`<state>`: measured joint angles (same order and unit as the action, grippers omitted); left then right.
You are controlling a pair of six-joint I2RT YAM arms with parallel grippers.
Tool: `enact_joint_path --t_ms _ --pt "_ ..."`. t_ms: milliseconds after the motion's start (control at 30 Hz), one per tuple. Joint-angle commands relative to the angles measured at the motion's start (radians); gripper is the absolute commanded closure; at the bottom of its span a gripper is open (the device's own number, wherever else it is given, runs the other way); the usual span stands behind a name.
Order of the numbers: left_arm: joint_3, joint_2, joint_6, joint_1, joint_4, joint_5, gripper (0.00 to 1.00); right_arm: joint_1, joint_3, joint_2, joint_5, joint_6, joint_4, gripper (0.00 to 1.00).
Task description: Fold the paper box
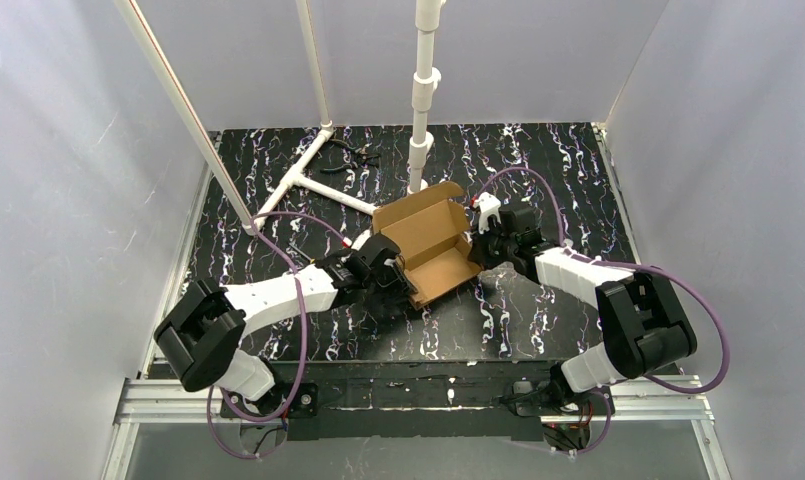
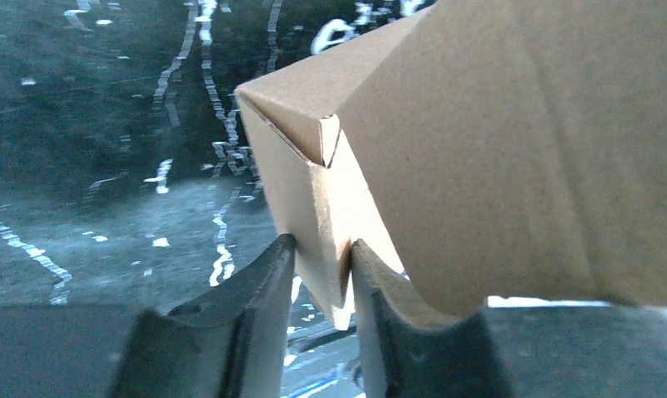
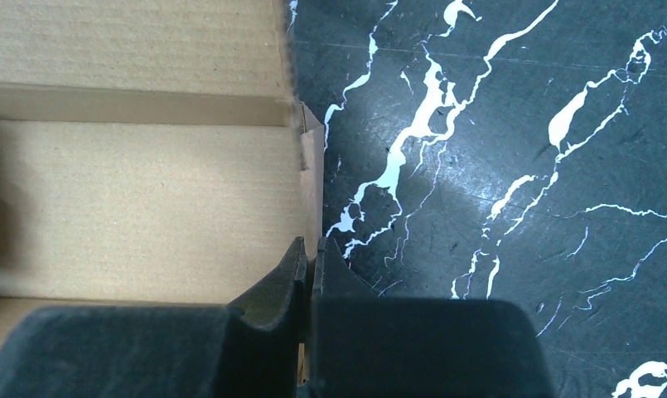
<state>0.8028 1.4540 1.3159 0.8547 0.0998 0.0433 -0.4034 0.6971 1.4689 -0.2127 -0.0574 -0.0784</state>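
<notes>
On the bench [image 1: 538, 160], centrally, sits the half-folded paper box [image 1: 428, 245], lid open. The left gripper [image 2: 321, 249] pinches a corner wall; the right gripper [image 3: 311, 249] clamps the opposite wall. The cardboard looks light, stiff and crease-prone, so wall edges suit gripping.

Black marble-look tbl [image 1: 538, 330] w/ white veins fills centre. Upright white PVC pipe [image 1: 424, 90] top centre. Slanted pipe [image 1: 188, 110] crosses upper left. T-shaped pipe piece [image 1: 293, 175] lies flat left of centre, small black tool [image 1: 358, 153] near it. Alu rail [image 1: 178, 400] along btm. Pale walls [image 1: 68, 200] both sides.
</notes>
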Motion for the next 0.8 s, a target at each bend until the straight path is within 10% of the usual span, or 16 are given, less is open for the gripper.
enact_joint_path --t_ms 0,267,367,467,767 --pt "0.054 0.016 -0.009 0.013 0.263 0.098 0.75 -0.021 0.016 -0.053 -0.028 0.024 -0.042 0.99" --pt "0.174 0.091 -0.065 0.035 0.422 0.17 0.78 -0.069 0.006 -0.078 -0.039 0.034 -0.056 0.99" --pt "0.201 0.117 -0.096 0.035 0.47 0.207 0.99 -0.092 0.003 -0.073 -0.054 0.038 -0.061 0.99" --pt "0.234 0.143 -0.195 0.034 0.495 0.233 1.0 -0.115 -0.001 -0.071 -0.099 0.04 -0.066 0.96" --pt "0.255 0.095 -0.519 0.026 0.56 0.343 1.0 -0.117 0.003 -0.139 -0.222 0.015 -0.037 0.31"
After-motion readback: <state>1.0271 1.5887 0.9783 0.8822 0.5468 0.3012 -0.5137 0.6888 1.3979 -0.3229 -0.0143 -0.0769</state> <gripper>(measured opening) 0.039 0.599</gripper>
